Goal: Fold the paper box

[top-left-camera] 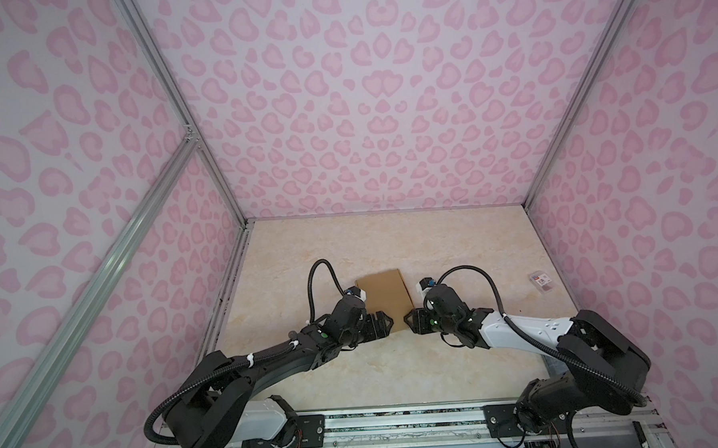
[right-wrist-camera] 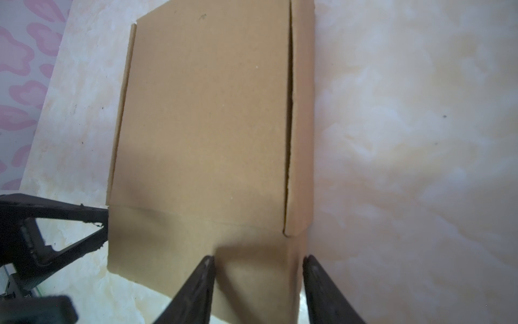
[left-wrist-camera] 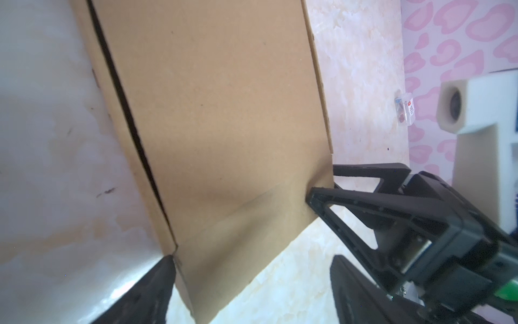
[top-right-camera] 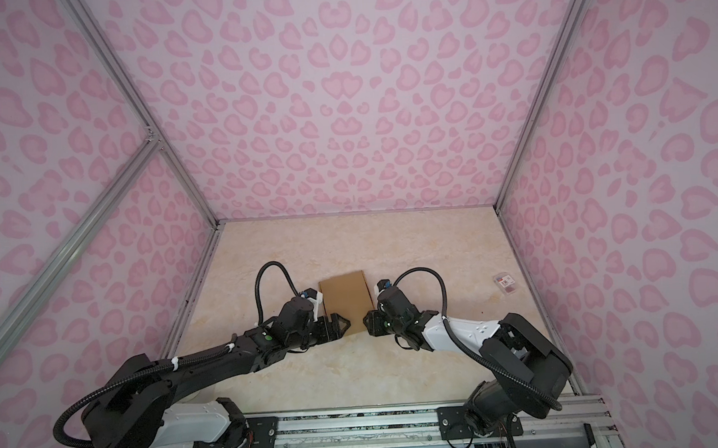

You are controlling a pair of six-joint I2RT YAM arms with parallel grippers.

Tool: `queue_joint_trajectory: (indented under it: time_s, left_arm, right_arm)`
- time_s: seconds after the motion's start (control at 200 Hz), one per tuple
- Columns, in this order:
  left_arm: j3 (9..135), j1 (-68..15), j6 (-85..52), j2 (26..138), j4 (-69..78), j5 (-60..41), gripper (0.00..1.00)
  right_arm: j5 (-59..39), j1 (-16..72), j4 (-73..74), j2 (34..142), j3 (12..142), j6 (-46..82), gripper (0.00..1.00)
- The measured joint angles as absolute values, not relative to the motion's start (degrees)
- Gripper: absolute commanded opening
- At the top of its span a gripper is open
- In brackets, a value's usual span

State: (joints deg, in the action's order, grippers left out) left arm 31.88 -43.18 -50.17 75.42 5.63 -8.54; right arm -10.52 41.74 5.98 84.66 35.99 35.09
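Observation:
The paper box (top-left-camera: 383, 292) (top-right-camera: 346, 294) is plain brown cardboard lying flat mid-table in both top views. A narrow side wall shows along one long edge behind a dark slit (right-wrist-camera: 288, 112). Its front flap (right-wrist-camera: 168, 238) (left-wrist-camera: 238, 224) sticks out towards the arms past a crease. My left gripper (top-left-camera: 388, 321) (left-wrist-camera: 252, 259) is wide open at the flap's left edge, one fingertip (left-wrist-camera: 168, 266) touching the box corner. My right gripper (top-left-camera: 407, 319) (right-wrist-camera: 258, 262) is open at the flap's right corner, its fingers (left-wrist-camera: 316, 196) against the cardboard edge, with the flap showing between them.
A small clear packet with a red-white label (top-left-camera: 541, 281) (top-right-camera: 506, 283) (left-wrist-camera: 405, 109) lies near the right wall. Pink patterned walls close the table on three sides. A metal rail (top-left-camera: 399, 423) carrying both arm bases runs along the front edge.

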Motion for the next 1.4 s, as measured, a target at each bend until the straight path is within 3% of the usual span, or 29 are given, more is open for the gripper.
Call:
queue_joint_trajectory:
  time_s: [0.285, 0.77, 1.4]
  left_arm:
    - [32.8, -42.0, -48.2, 74.0, 2.2, -7.6, 0.90]
    - [42.5, -40.1, -41.6, 71.9, -8.1, -0.1, 0.93]
    - [62.0, -35.2, -33.4, 92.0, -14.0, 7.3, 0.93]
  right_arm:
    - [-9.0, 41.8, 3.4, 82.4, 36.3, 34.3, 0.59]
    - [-9.0, 41.9, 0.3, 78.6, 37.2, 33.5, 0.57]
    - [-13.8, 44.2, 2.3, 76.3, 36.4, 33.7, 0.55]
